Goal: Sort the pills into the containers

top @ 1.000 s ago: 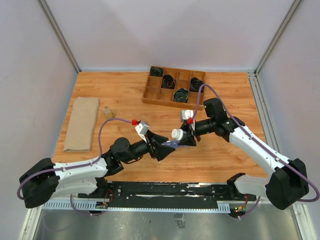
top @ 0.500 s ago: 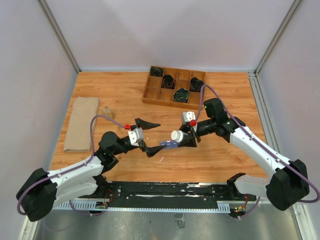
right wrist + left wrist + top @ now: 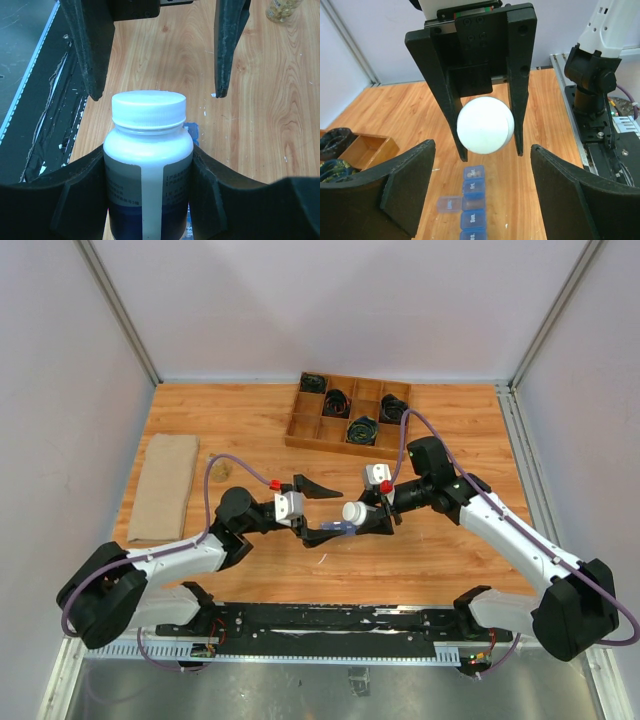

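Left gripper [image 3: 318,511] turned, jaws wide; right gripper [image 3: 368,515] grips bottle [image 3: 148,150] over containers [image 3: 472,200], one lid open, contents indiscernible

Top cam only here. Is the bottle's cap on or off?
Observer: On. The right wrist view shows the white cap seated on the bottle, with the right gripper clamped on its body.
Operator: Any organizer lid open?
Observer: One. The left wrist view shows a lid flipped out sideways from the organizer. The other lids in view look shut.
Operator: Is the left gripper touching the bottle?
Observer: No. The left gripper is open, and its fingers stand clear on either side of the bottle.
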`<state>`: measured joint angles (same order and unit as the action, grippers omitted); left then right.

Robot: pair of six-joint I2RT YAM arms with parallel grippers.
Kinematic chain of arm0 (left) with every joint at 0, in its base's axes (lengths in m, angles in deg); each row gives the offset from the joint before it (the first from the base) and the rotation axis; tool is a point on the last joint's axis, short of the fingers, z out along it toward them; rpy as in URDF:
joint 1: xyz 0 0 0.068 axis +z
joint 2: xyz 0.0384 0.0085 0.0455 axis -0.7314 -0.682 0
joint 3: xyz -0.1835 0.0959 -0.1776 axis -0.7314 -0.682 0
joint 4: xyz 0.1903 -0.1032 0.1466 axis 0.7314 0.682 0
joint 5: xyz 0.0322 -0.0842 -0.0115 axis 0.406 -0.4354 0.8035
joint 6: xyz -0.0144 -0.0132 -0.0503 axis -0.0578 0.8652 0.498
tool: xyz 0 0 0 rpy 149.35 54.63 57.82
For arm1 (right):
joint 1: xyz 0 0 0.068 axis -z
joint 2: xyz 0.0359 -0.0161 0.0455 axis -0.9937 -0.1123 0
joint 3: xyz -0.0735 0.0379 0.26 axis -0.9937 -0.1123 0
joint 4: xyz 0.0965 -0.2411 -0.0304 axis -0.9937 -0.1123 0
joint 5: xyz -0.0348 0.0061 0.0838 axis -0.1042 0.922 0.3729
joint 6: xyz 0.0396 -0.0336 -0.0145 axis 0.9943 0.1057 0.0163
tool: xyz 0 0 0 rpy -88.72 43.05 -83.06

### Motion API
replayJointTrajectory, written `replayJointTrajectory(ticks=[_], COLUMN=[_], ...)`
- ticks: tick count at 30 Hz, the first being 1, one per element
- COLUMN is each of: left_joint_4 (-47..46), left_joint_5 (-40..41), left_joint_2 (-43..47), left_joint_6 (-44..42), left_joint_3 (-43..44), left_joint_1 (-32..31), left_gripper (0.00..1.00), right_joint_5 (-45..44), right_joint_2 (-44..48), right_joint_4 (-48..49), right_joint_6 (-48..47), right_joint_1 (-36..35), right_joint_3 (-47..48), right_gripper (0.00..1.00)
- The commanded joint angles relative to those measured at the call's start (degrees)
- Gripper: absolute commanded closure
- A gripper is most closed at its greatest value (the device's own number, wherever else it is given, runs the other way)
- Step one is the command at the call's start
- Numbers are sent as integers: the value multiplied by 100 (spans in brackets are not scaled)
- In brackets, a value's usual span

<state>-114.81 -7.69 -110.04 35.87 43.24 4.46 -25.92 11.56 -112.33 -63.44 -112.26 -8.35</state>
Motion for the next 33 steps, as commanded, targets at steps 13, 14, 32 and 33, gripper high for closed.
replayJointTrajectory(ticks=[13,14,32,33], left_joint_4=[-773,-777,-809,-807], left_joint_5=[-337,-327,-275,-266], left_joint_2=[-540,-558,-636,-641], left_joint_6=[574,584,717,726], left_joint_3=[425,438,487,488], left_joint_1=[27,27,14,10], left_gripper=[29,30,37,37], right_joint_5=[214,209,201,204], right_joint_2=[66,66,48,48], right_joint_4=[-65,-62,-63,-64], right_joint_6=[-79,-84,-70,-74], right_joint_1=[85,85,85,85], right_joint_3=[98,98,103,111], right_gripper=[99,99,99,99])
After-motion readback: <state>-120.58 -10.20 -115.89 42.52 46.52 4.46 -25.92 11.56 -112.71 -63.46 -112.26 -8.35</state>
